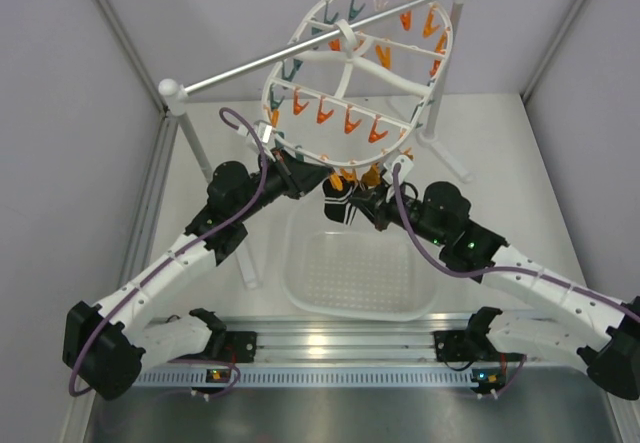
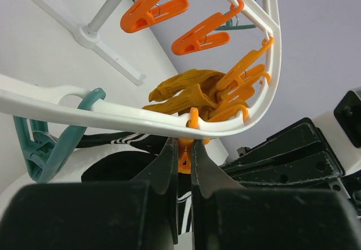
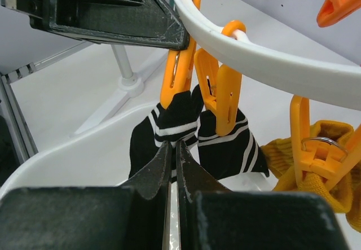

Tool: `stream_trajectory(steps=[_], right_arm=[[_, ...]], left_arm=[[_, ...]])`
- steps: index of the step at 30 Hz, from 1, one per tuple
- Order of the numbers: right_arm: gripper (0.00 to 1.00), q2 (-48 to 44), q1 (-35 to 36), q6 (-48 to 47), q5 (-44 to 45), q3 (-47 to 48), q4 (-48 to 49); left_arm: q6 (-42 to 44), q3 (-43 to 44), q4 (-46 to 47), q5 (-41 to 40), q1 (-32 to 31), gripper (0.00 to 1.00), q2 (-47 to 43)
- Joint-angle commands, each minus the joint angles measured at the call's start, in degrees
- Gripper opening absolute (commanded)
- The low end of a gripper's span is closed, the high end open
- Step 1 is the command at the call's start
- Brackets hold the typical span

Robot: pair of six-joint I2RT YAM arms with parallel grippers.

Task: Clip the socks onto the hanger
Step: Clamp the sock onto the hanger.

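Note:
The white oval hanger (image 1: 352, 63) hangs from a silver rod, with orange and teal clothespins dangling from it. My left gripper (image 2: 181, 144) sits just under the hanger's rim (image 2: 113, 116), shut on the top of an orange clothespin (image 2: 185, 161). My right gripper (image 3: 174, 144) is shut on a black white-striped sock (image 3: 163, 130), whose top edge is up at that clothespin's (image 3: 178, 75) lower end. A second striped sock (image 3: 232, 143) hangs clipped beside it. Mustard-orange socks (image 2: 186, 95) hang clipped further along the rim.
A white perforated basket (image 1: 300, 288) stands on the table below the grippers. The silver rod (image 1: 300, 53) rests on white posts, one at the left (image 1: 178, 113) and one at the right (image 1: 455, 23). Grey walls close in both sides.

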Motion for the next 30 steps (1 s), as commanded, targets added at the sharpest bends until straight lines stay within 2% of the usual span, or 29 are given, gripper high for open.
stream_trajectory(steps=[1,30], right_arm=[[0.0,0.7,-1.1,-0.2,-1.7,0.7,3.4],[0.0,2.5,-3.6,4.7,-1.3,5.6,4.1]], left_arm=[[-2.3,-1.0,2.2,1.8,0.3,0.0,-0.6],[-4.1,-1.9,3.7,3.3,0.4,0.0,-0.2]])
